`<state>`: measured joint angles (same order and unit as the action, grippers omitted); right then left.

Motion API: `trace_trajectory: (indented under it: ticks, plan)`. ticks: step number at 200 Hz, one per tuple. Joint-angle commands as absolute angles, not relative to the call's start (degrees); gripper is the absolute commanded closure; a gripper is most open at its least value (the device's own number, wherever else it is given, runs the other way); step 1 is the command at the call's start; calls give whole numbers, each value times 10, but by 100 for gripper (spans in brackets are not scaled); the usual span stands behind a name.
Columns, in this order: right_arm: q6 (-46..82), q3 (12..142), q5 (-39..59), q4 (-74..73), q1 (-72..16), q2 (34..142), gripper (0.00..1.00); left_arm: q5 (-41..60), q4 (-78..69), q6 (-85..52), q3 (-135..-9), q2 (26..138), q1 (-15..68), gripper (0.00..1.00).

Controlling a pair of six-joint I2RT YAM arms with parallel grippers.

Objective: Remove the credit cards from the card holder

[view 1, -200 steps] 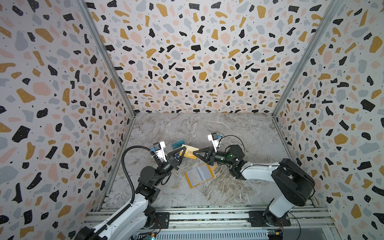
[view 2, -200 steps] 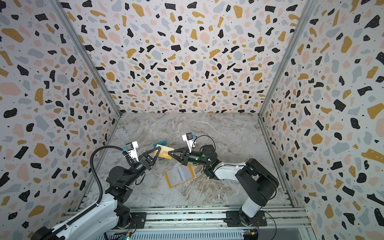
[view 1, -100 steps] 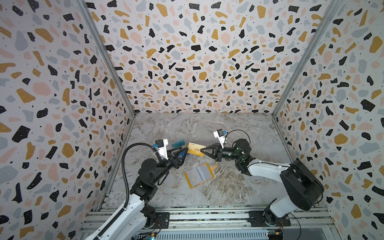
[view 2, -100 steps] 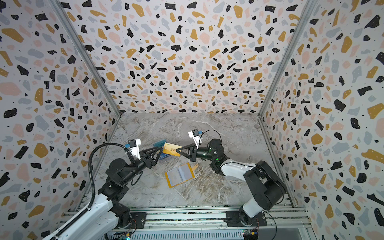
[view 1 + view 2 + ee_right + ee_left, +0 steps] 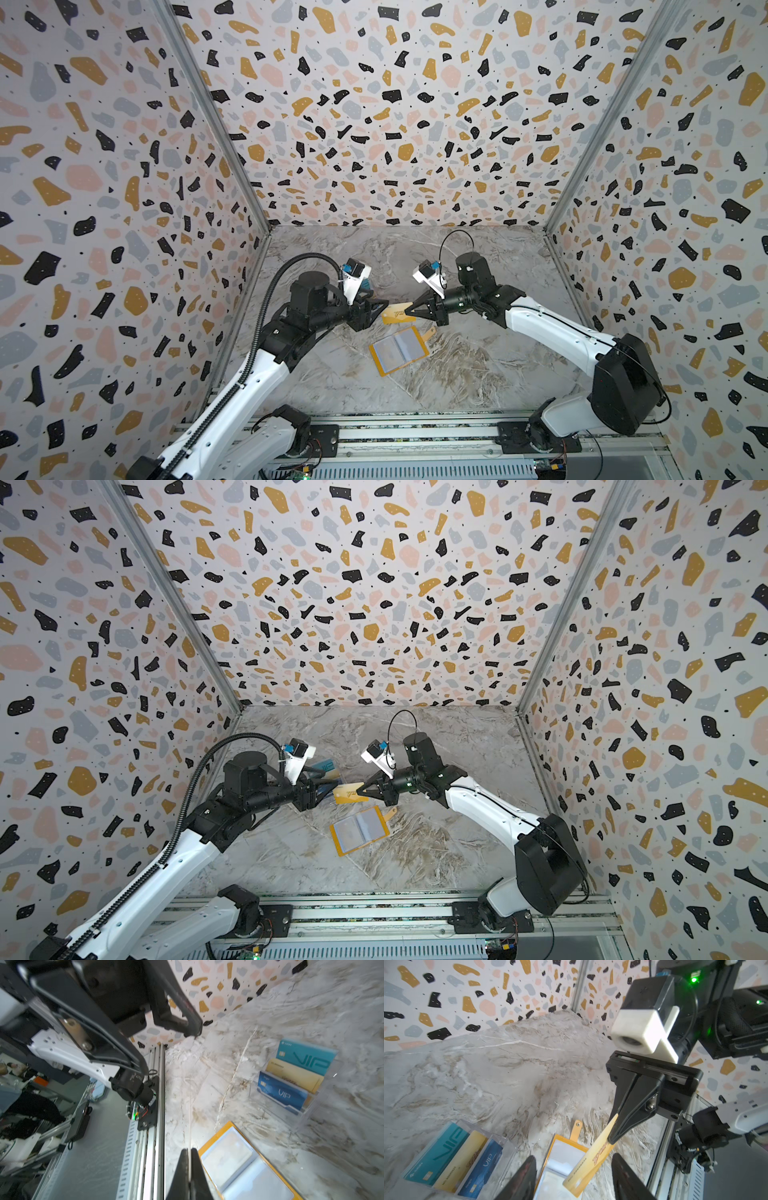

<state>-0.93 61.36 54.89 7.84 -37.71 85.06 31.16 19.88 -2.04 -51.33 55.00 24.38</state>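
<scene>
Where the grey marble-patterned tabletop (image 5: 457, 374) meets three terrazzo-print walls (image 5: 374, 104), an aluminium rail (image 5: 415, 432) along the near edge carries both arm bases. We see the right gripper (image 5: 409, 311) with its jaws pressed together on one end of a beige-gold card (image 5: 397, 315), held in the air above the table. The left gripper (image 5: 380, 307) stands with its jaws spread on either side of that card's free end; the left wrist view shows a gap on each side. Below lies the orange card holder (image 5: 399, 351), open flat, and glare on its clear sleeves keeps us from telling whether they hold anything. A clear stand (image 5: 508, 1147) beside it bears a teal card (image 5: 440, 1151), a second gold card (image 5: 460, 1157) and a dark blue card (image 5: 481, 1165). Both top views hide most of this stand behind the left gripper. We find the held card's lettering too blurred to read.
</scene>
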Motion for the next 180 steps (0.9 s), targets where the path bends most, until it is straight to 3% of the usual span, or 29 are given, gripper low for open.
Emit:
trace_trajectory:
  ticks: [1, 44, 180]
  plan:
    - [-81, 650, 567, 158, -392, 859, 100, 380, 272, 56, -539, 564, 240, 44]
    - [-118, 693, 581, 199, -408, 892, 100, 447, 329, 116, -547, 584, 240, 54]
    - [-178, 736, 603, 253, -414, 911, 100, 446, 341, 132, -543, 602, 240, 69]
